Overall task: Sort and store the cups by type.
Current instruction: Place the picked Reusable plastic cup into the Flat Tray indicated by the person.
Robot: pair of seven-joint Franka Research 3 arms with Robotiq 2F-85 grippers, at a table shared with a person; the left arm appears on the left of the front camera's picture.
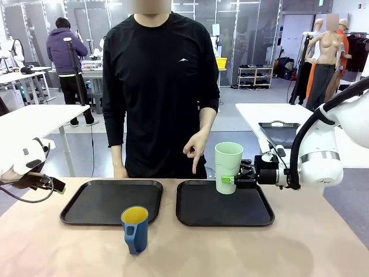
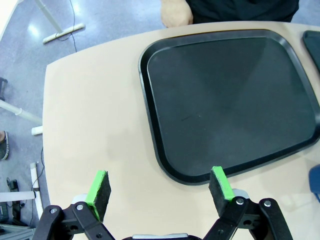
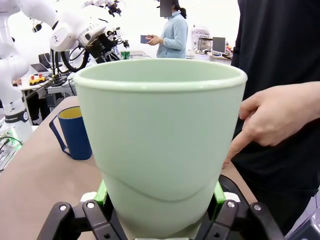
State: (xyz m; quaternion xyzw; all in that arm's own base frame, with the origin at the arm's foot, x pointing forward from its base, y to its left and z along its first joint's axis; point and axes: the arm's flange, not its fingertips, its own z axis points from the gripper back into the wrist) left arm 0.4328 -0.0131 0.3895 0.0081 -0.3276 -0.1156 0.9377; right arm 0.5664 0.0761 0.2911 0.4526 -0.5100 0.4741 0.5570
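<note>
My right gripper (image 1: 228, 179) is shut on the pale mint-green tumbler (image 1: 228, 166), which is held upright in the air above the right black tray (image 1: 225, 216). In the right wrist view the tumbler (image 3: 160, 145) sits between the green pads. The dark blue mug (image 1: 135, 229) with yellow inside stands on the table in front of the left tray (image 1: 109, 202), handle toward me; the same mug (image 3: 75, 131) appears to the tumbler's left. My left gripper (image 2: 159, 190) is open above bare table beside the left tray (image 2: 225, 100). The person's hand (image 1: 196, 151) points a finger down at the right tray.
The person stands at the far side, their other hand (image 2: 176, 12) resting at the table edge behind the left tray. Bare tabletop (image 1: 288, 248) lies in front of both trays. White tables stand behind on either side.
</note>
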